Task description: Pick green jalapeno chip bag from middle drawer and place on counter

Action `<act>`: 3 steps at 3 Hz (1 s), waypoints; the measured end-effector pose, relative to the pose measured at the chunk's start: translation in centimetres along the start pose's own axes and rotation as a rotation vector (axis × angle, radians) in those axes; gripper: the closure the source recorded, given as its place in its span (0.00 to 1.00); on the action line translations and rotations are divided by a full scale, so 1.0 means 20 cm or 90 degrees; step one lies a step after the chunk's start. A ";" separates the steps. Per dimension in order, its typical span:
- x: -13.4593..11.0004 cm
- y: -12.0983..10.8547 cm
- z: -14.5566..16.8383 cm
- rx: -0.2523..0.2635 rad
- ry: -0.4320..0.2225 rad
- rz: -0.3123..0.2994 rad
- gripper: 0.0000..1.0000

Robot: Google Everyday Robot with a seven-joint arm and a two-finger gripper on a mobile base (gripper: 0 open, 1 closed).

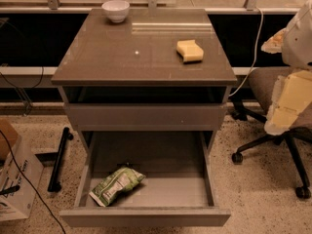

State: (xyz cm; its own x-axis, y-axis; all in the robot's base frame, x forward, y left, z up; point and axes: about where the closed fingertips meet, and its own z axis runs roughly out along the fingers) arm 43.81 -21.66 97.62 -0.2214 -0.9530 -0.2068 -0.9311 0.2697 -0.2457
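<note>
**Camera view: chip bag in the open drawer, pincer far right**

The green jalapeno chip bag (117,185) lay slanted on the floor of the middle drawer (165,177), in its front-left part, near the left wall. The drawer stood pulled out well past the desk (122,57) above. On the desk sat a yellow sponge (189,50) toward the right and a white bowl (115,10) at the back edge. The pincer (287,104) hung at the right edge of view, over an office chair (265,84), well apart from the bag and higher; it was fully open. A cardboard box (14,179) stood on the floor at left.
</note>
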 end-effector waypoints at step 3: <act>-0.12 0.01 0.18 0.010 -0.049 -0.006 0.00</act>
State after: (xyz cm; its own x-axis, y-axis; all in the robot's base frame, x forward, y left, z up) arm 45.22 -18.87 94.57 -0.1889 -0.9424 -0.2762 -0.9284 0.2631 -0.2626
